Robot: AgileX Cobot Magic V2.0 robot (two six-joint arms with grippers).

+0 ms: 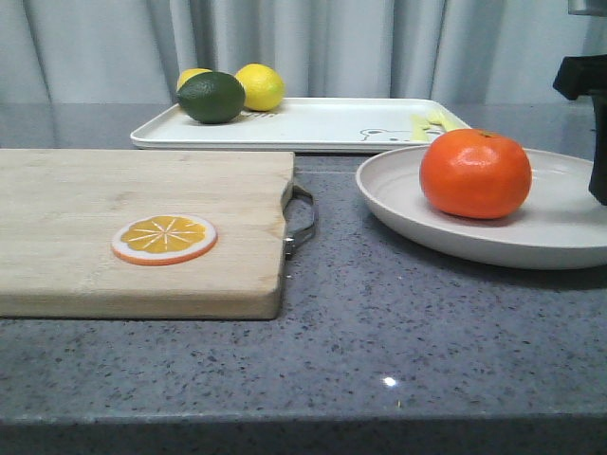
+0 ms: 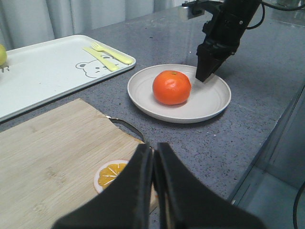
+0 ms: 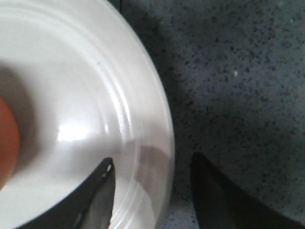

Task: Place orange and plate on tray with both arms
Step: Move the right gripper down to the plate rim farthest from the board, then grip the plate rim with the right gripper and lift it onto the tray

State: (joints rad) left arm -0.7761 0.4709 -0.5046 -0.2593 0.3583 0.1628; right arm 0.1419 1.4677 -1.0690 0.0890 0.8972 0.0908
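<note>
The orange (image 1: pixel 475 173) sits on the off-white plate (image 1: pixel 398 204) at the right of the table; both show in the left wrist view, orange (image 2: pixel 171 87) on plate (image 2: pixel 143 90). The white tray (image 1: pixel 322 125) with the bear drawing lies behind, also in the left wrist view (image 2: pixel 52 67). My right gripper (image 3: pixel 151 167) is open, its jaws straddling the plate's rim (image 3: pixel 159 138), one inside and one outside; it shows in the left wrist view (image 2: pixel 204 76). My left gripper (image 2: pixel 153 151) is shut and empty above the cutting board's corner.
A wooden cutting board (image 1: pixel 123 227) with an orange slice disc (image 1: pixel 163 238) lies at the left. Two lemons (image 1: pixel 260 86) and a green lime (image 1: pixel 211 97) sit on the tray's left end. Yellow cutlery (image 2: pixel 107 56) lies by the bear drawing.
</note>
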